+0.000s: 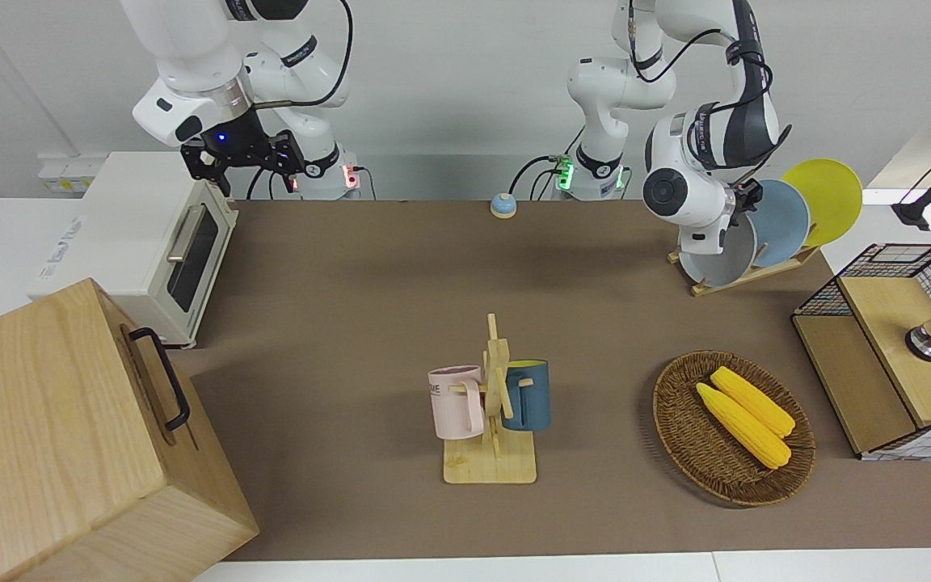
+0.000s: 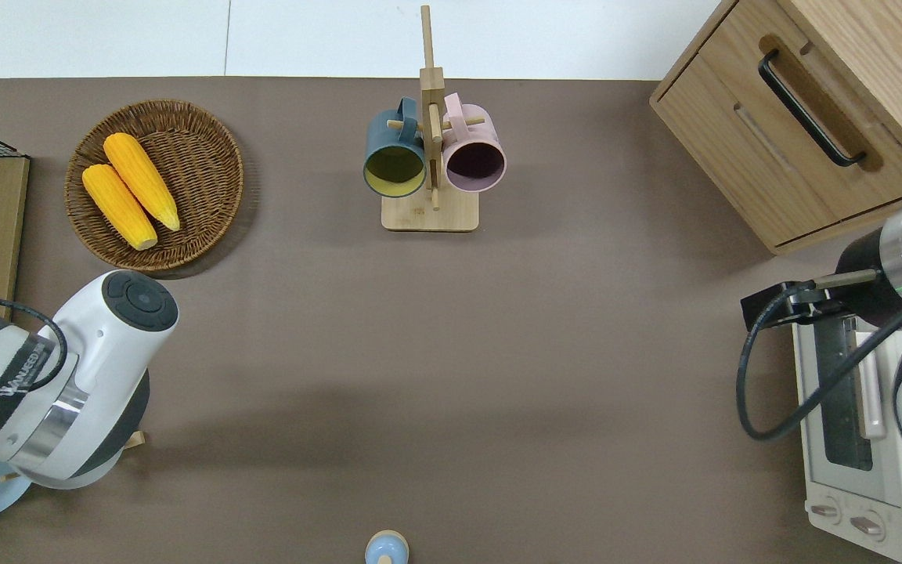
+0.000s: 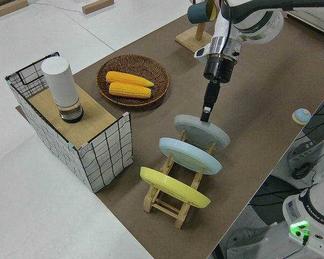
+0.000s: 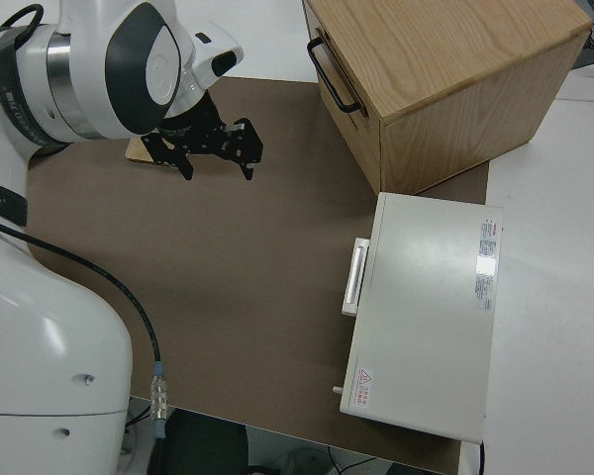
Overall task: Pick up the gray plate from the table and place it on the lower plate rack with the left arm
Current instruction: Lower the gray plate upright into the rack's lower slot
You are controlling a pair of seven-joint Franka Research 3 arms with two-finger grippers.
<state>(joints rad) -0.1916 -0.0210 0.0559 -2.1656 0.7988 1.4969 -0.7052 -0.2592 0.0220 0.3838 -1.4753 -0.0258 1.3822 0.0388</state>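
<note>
Placement is the step in hand, as I judge it: the gray plate (image 3: 202,131) stands in the rack (image 3: 175,195), in the slot farthest from the robots, beside the blue plate (image 3: 190,155) and yellow plate (image 3: 174,187). My left gripper (image 3: 206,114) pinches the plate's upper rim. Next I would open the fingers and lift straight up, clear of the rim. Right arm is parked, its gripper (image 4: 216,150) spread wide.

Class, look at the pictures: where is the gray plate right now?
The gray plate stands in the wooden plate rack at the left arm's end of the table, next to the light blue plate, with the left gripper at its rim.
</note>
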